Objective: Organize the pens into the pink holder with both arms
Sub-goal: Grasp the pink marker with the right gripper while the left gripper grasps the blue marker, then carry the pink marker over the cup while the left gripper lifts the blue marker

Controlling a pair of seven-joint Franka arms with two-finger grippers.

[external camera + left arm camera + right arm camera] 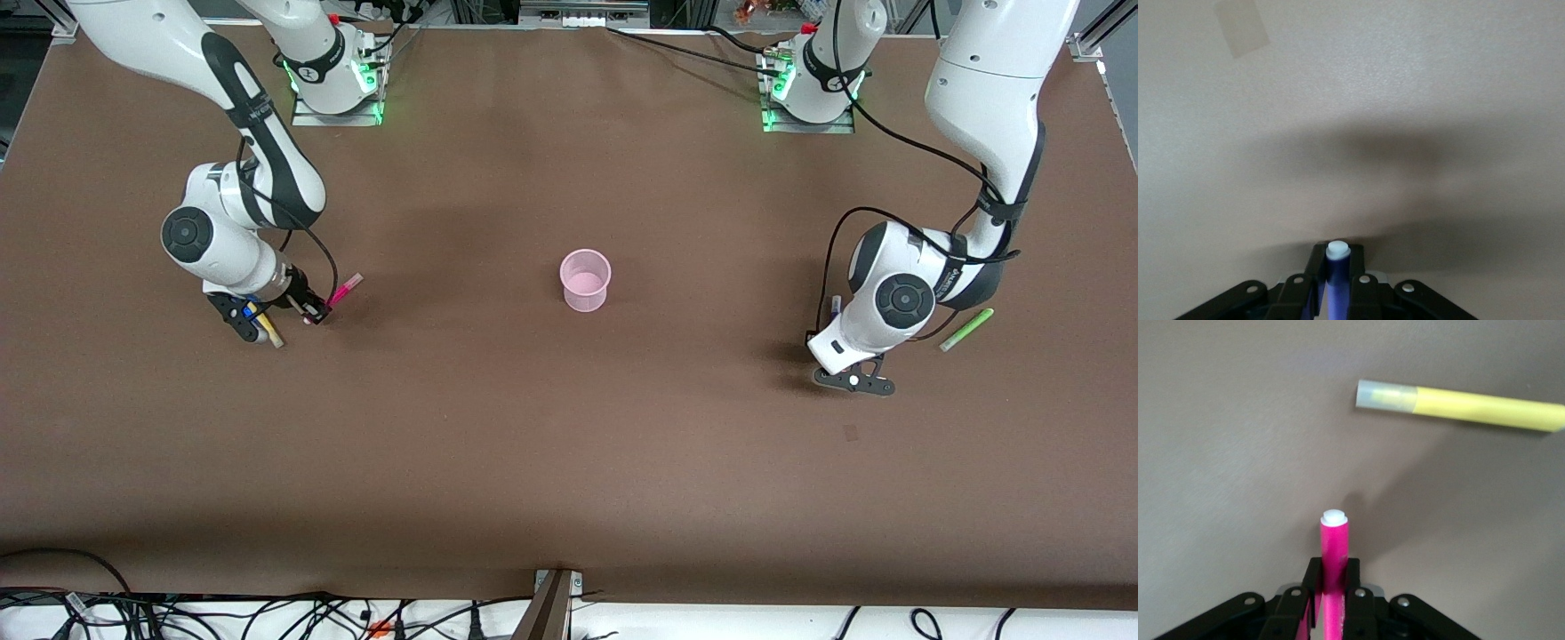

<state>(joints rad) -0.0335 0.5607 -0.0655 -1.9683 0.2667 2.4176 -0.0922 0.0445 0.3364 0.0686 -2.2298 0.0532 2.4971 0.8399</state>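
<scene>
The pink holder [585, 280] stands upright mid-table. My right gripper [314, 311] is low over the table toward the right arm's end, shut on the magenta pen [345, 289]; the right wrist view shows the pen [1335, 543] between the shut fingers of that gripper [1333, 570]. The yellow pen [1471, 407] lies on the table beside it, partly hidden in the front view [269, 333]. My left gripper [1336, 259] is shut on the dark purple pen [1336, 270], low toward the left arm's end; the wrist partly hides it in the front view. The light green pen [966, 330] lies beside that wrist.
The brown table [569, 444] is bare around the holder. A small piece of tape [1241, 27] is stuck on the table near my left gripper. Cables and a bracket [553, 604] run along the table's edge nearest the front camera.
</scene>
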